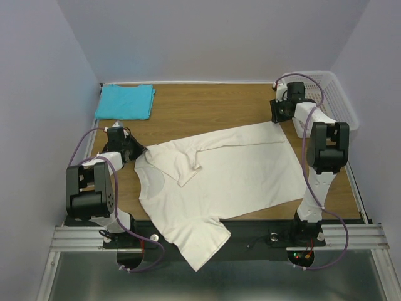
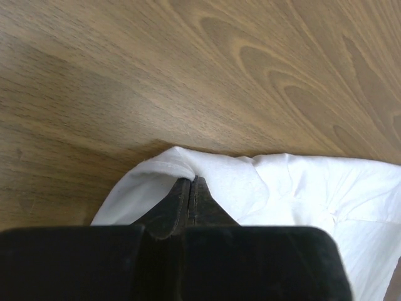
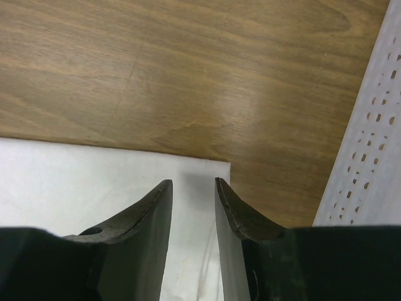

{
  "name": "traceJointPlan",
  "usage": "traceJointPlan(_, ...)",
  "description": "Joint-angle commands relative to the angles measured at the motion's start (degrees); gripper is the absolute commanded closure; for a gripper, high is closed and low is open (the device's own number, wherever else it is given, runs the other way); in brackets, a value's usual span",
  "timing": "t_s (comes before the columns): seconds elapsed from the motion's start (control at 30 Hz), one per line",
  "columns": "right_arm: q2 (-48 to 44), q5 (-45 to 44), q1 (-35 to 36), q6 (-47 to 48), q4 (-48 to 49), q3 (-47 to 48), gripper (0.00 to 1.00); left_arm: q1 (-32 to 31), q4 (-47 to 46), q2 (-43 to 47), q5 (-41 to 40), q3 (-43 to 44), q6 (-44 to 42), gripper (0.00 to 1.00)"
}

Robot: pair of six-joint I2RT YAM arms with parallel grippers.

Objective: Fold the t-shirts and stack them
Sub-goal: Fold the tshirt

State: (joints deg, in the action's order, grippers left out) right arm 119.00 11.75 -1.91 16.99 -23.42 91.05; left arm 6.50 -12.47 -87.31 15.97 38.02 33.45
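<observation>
Tabletop [image 1: 219, 106]: cream t-shirt [image 1: 238, 169] in left claw [image 2: 191, 186]

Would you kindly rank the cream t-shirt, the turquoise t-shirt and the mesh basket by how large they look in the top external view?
1. cream t-shirt, spread open
2. mesh basket, partly hidden behind the right arm
3. turquoise t-shirt, folded small
</observation>
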Motion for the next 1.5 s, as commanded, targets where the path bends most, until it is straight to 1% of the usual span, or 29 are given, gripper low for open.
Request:
traceJointPlan(0.0, 1.1, -3.0, -0.2, -1.4, 1.2, 2.9, 0.61, 0.4, -1.9, 1.4, 0.7, 2.1, -1.2, 1.0)
traceJointPlan(0.27, 1.6, -7.4, 0.2, -1.3, 1.1, 2.5, 0.62, 0.5, -1.3, 1.6, 1.0, 3.1, -2.0, 1.0)
traceJointPlan(0.83, 3.4, -9.4, 0.3, -1.5, 1.0, 2.4, 0.62, 0.6, -0.9, 1.8, 2.1, 3.9, -2.8, 1.0)
traceJointPlan(1.0, 4.2, -8.6, 0.4, -1.4, 0.8, 2.6, 0.63, 0.6, -0.8, 2.1, 2.1, 3.8, -2.9, 1.0)
traceJointPlan(1.1, 4.2, -7.4, 0.4, -1.6, 0.9, 2.6, 0.75, 0.6, -0.7, 2.2, 1.9, 3.7, -3.0, 1.0)
traceJointPlan(1.13, 4.1, -6.8, 0.4, -1.8, 0.9, 2.6, 0.84, 0.8, -0.6, 2.1, 1.9, 3.8, -3.1, 1.0)
traceJointPlan(1.2, 4.0, -6.3, 0.4, -1.8, 0.9, 3.2, 0.92, 0.9, -0.4, 2.3, 1.4, 4.0, -3.6, 1.0)
traceJointPlan(1.23, 4.0, -6.2, 0.4, -1.8, 0.9, 3.5, 0.99, 0.9, -0.1, 2.2, 1.3, 4.3, -3.7, 1.0)
traceJointPlan(1.47, 4.7, -5.4, 0.4, -0.4, 0.9, 8.3, 1.0, 2.0, 2.8, 2.4, -3.0, 6.6, -5.9, 1.0)
